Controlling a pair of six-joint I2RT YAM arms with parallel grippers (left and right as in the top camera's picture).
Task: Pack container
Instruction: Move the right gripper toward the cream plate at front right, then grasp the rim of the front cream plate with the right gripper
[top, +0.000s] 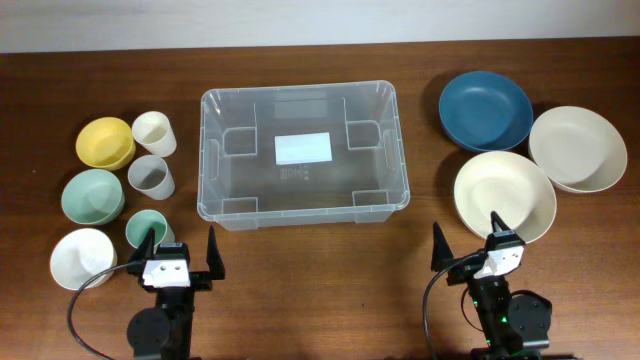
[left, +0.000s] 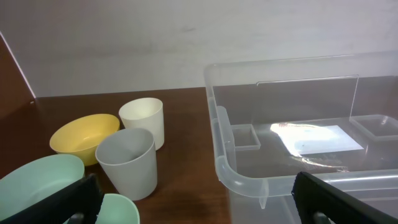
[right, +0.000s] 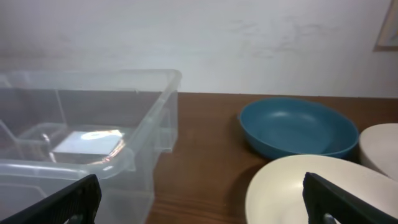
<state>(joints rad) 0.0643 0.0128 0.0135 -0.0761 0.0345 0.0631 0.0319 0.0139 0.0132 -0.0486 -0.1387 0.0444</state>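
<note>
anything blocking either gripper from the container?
Nothing visible. Bare table lies between the open left gripper and the container, likewise the right gripper. The cups and bowls sit off to the sides.

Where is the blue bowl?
In the overhead view the blue bowl sits on the robot's right side, just right of the container and behind the big cream bowl.

I see a dark brown wooden table (top: 330, 270) with visible grain, running right up to a plain whitish wall (left: 124, 43) at its far edge. The light is soft and even, and the wall shows faint scuffs.
</note>
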